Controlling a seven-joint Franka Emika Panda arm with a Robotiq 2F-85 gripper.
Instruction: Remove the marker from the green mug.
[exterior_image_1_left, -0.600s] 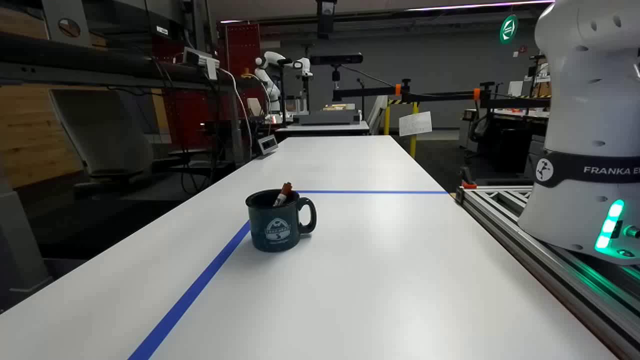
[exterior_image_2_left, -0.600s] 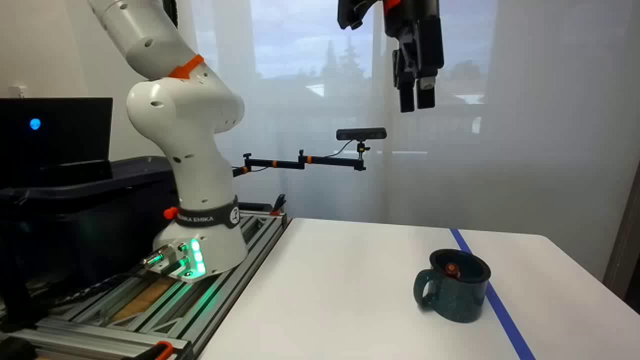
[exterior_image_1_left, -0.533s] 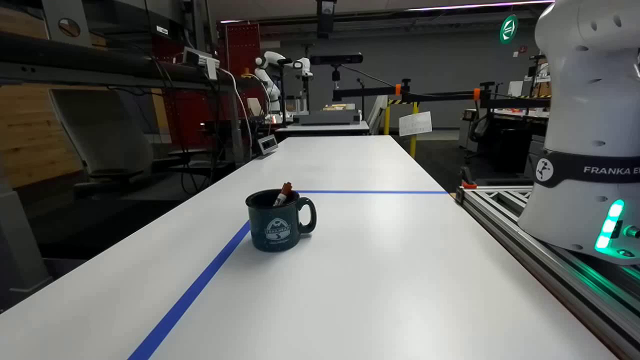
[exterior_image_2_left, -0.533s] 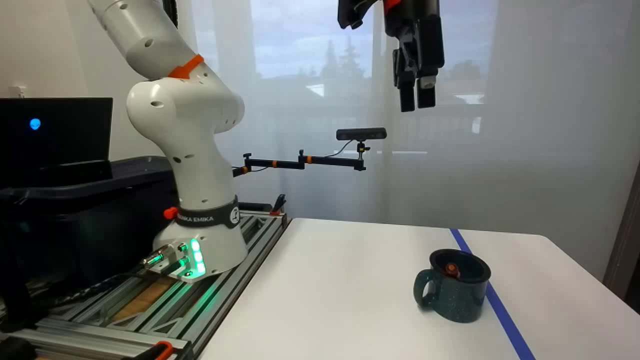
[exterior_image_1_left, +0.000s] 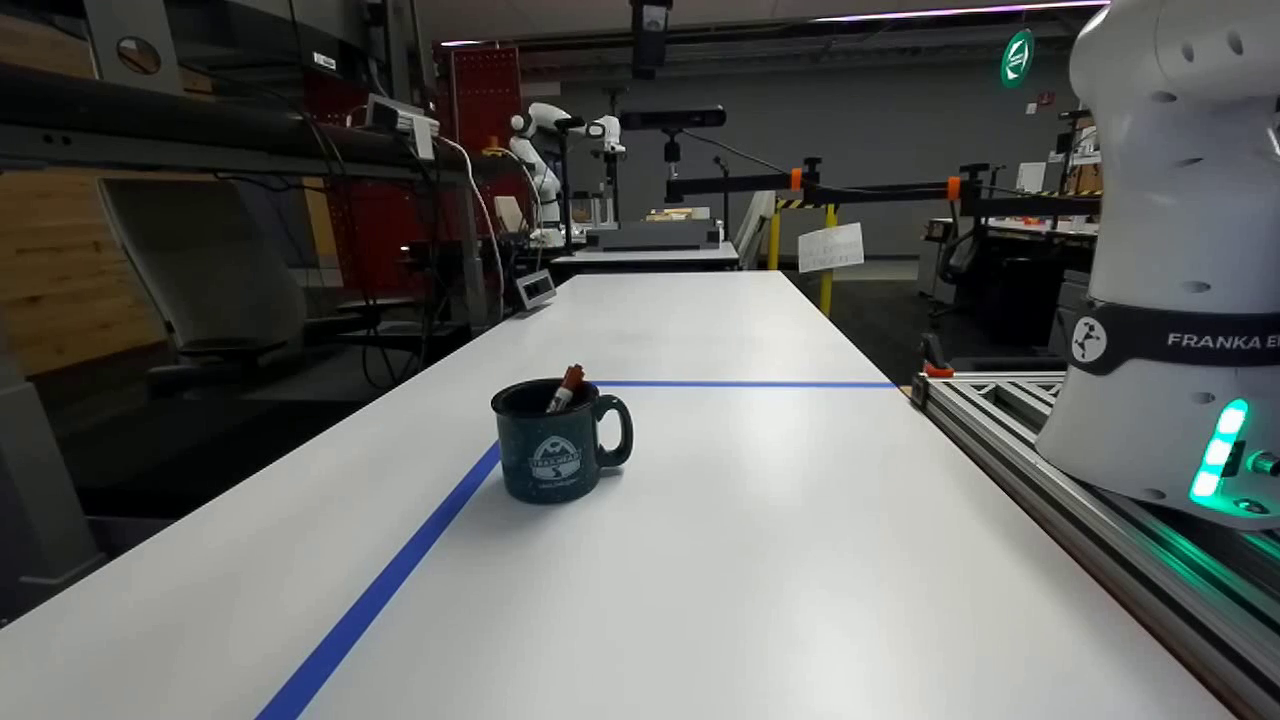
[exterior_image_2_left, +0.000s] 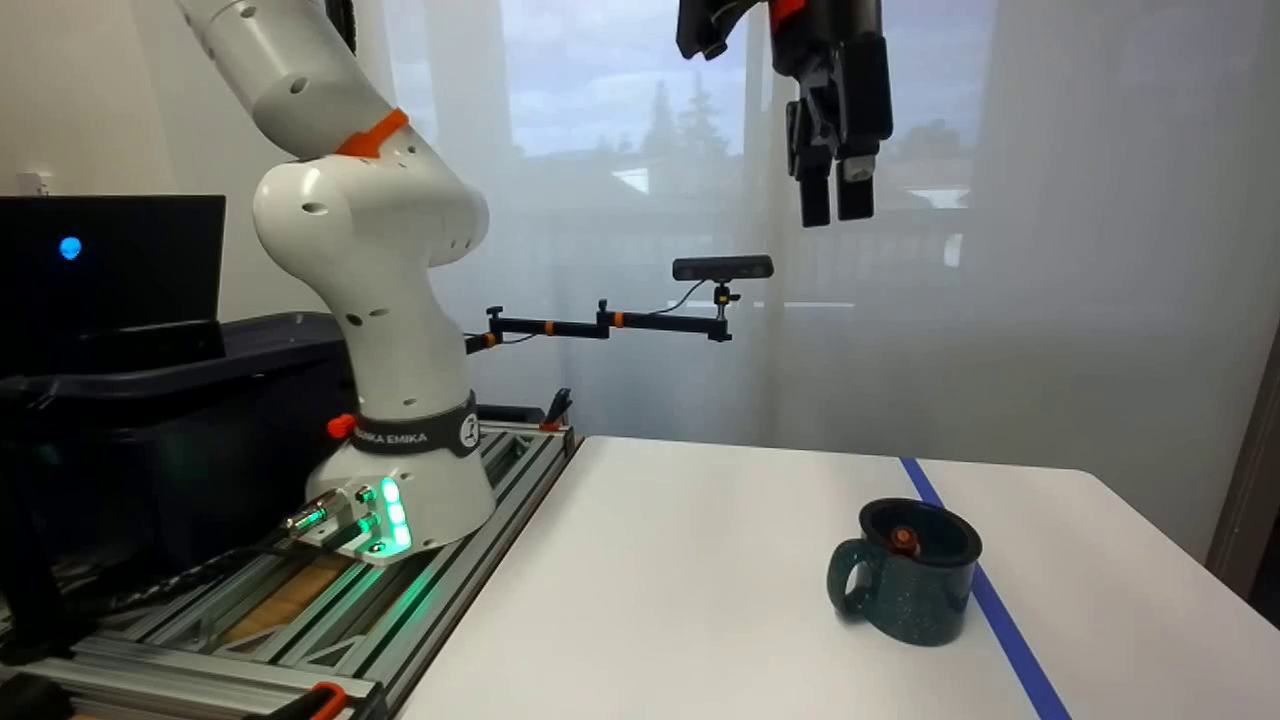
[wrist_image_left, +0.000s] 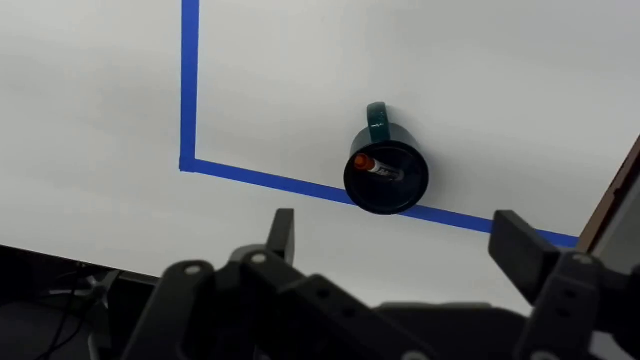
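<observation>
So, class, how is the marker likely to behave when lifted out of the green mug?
The marker looks straight, so it probably won't bend. It sits tilted in the green mug, so it may swivel if pinched near its cap. The cap's round end suggests it could roll once laid down.

Window (exterior_image_2_left: 620, 80) is glowing pale; table (exterior_image_1_left: 740, 540) is catching soft glare; mug (wrist_image_left: 387, 195) is casting faint shadow; chair (exterior_image_1_left: 200, 270) is sitting dim.

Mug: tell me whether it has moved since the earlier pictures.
No: in both exterior views the mug stands at the same place against the blue tape.
</observation>
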